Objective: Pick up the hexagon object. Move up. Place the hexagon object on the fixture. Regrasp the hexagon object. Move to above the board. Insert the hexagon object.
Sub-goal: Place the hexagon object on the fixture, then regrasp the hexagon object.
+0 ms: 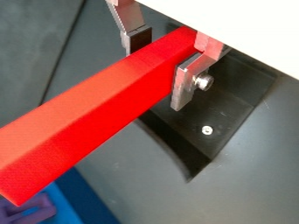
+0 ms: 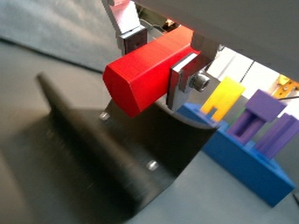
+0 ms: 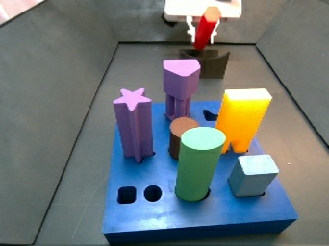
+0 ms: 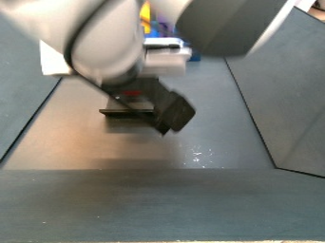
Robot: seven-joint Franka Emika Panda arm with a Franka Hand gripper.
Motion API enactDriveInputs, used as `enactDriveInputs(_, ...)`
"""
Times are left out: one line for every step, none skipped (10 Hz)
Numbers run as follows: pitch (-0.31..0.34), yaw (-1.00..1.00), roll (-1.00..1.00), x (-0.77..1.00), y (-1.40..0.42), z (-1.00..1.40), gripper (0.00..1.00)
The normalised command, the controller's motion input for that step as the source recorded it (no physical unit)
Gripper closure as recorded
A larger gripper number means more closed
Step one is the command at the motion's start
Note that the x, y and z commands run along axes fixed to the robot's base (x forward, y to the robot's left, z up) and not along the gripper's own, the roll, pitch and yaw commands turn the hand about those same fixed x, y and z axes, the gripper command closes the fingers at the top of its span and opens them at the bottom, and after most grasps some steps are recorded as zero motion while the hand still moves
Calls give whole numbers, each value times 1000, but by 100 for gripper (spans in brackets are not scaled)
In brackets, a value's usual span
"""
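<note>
The hexagon object is a long red bar [image 1: 82, 122] with a six-sided end face [image 2: 135, 83]. My gripper [image 1: 163, 63] is shut on it, with a silver finger [image 1: 187, 80] flat against one side and the other pad [image 1: 140, 39] on the opposite side. It shows the same way in a wrist view [image 2: 160, 66]. The bar hangs just above the dark fixture [image 2: 105, 157], also seen below it in a wrist view [image 1: 222, 114]. In a side view the gripper [image 3: 206, 21] holds the red bar [image 3: 203, 31] over the fixture [image 3: 214, 63] at the far end.
The blue board [image 3: 206, 216] lies near, carrying a purple star post [image 3: 131, 120], a purple post [image 3: 182, 82], a yellow block [image 3: 243, 117], a green cylinder [image 3: 201, 163] and a light blue cube [image 3: 256, 175]. Grey walls enclose the floor. The arm [image 4: 114, 38] blocks much of a side view.
</note>
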Motion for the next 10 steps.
enactDriveInputs(-17, -93, -167, 145, 80, -768, 100)
enactDriveInputs(-33, -77, -149, 105, 68, -554, 100)
enactDriveInputs(-41, -65, -134, 89, 56, -410, 100)
enactDriveInputs(-52, -47, -118, 78, 42, -232, 100)
enactDriveInputs(0, 0, 0, 0, 0, 0, 0)
enactDriveInputs(51, 1, 7, 0, 0, 1000, 0)
enactDriveInputs(51, 2, 11, -1, 2, 1000, 0)
enactDriveInputs(52, -1, 24, -15, 2, 1000, 0)
enactDriveInputs(53, -3, 31, -19, 0, 1000, 0)
enactDriveInputs(54, -10, 42, -23, -1, 1000, 0)
